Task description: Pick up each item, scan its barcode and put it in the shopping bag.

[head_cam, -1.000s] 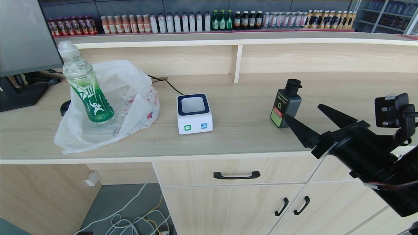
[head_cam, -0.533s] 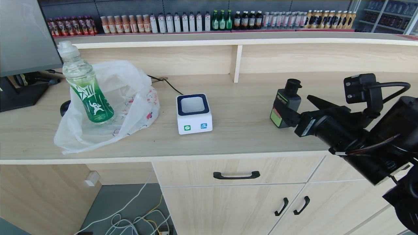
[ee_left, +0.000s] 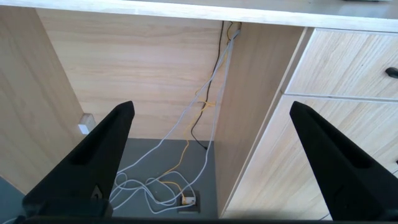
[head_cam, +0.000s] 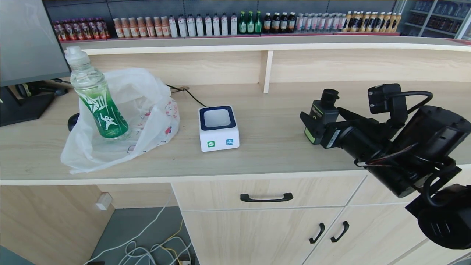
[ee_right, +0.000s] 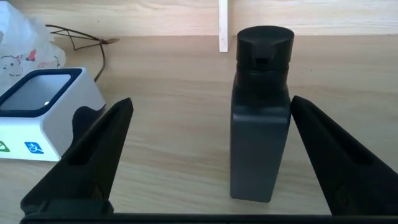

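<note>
A dark grey bottle [head_cam: 321,117] with a black cap and a green-and-red label stands upright on the right side of the wooden counter [head_cam: 272,154]. My right gripper [head_cam: 322,113] is open and straddles it, one finger on each side, not touching. The right wrist view shows that bottle [ee_right: 261,118] between the spread fingers [ee_right: 93,168] of the right gripper [ee_right: 211,102]. A white scanner [head_cam: 218,127] with a dark-rimmed window sits mid-counter. A green drink bottle [head_cam: 97,95] stands in the open white shopping bag [head_cam: 147,110] on the left. My left gripper [ee_left: 211,106] is open in front of the counter.
A monitor [head_cam: 25,40] and a black mouse [head_cam: 73,120] sit at the far left. A thin upright divider [head_cam: 268,70] stands behind the scanner, with a black cable [head_cam: 187,94] beside the bag. Drawers and cupboard doors [head_cam: 266,198] lie under the counter, loose cables [ee_left: 168,180] on the floor.
My right arm has moved forward and to the left from the counter's front edge; its open fingers now stand on either side of the dark bottle. Bag, green bottle and scanner are unmoved.
</note>
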{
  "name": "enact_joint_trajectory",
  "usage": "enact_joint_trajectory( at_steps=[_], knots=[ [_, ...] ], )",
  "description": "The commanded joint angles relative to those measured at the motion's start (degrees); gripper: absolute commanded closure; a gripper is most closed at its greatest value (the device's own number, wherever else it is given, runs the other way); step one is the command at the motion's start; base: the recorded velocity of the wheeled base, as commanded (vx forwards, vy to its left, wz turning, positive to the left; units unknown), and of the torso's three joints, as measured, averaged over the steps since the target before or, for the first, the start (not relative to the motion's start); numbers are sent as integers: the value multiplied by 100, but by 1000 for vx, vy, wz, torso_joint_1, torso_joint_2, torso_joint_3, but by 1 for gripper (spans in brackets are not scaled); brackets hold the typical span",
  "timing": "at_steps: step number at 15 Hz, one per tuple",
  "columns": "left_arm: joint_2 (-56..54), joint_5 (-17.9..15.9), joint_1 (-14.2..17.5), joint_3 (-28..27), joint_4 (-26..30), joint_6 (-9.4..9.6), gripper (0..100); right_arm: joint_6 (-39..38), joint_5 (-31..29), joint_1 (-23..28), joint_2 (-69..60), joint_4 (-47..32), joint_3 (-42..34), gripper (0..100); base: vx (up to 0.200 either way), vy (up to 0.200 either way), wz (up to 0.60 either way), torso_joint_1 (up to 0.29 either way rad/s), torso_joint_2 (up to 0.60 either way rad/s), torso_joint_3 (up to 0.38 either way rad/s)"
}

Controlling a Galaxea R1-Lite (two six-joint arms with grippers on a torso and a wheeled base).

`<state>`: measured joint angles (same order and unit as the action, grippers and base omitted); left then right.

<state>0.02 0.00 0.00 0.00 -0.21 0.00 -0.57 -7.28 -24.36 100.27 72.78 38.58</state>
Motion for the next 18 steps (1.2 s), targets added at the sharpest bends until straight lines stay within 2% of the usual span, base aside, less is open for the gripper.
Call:
enact_joint_trajectory(
  at_steps=[1, 12, 18],
  knots=[
    [-2, 0, 0, 0, 3, 0, 0, -22, 7, 230, 230, -18, 202, 0, 0, 0, 0, 0, 0, 0],
    [-2, 0, 0, 0, 3, 0, 0, -145, 7, 441, 942, -9, 976, 0, 0, 0, 0, 0, 0, 0],
    [-2, 0, 0, 0, -6, 0, 0, -154, 7, 493, 1153, 0, 1046, 0, 0, 0, 0, 0, 0, 0]
  ],
)
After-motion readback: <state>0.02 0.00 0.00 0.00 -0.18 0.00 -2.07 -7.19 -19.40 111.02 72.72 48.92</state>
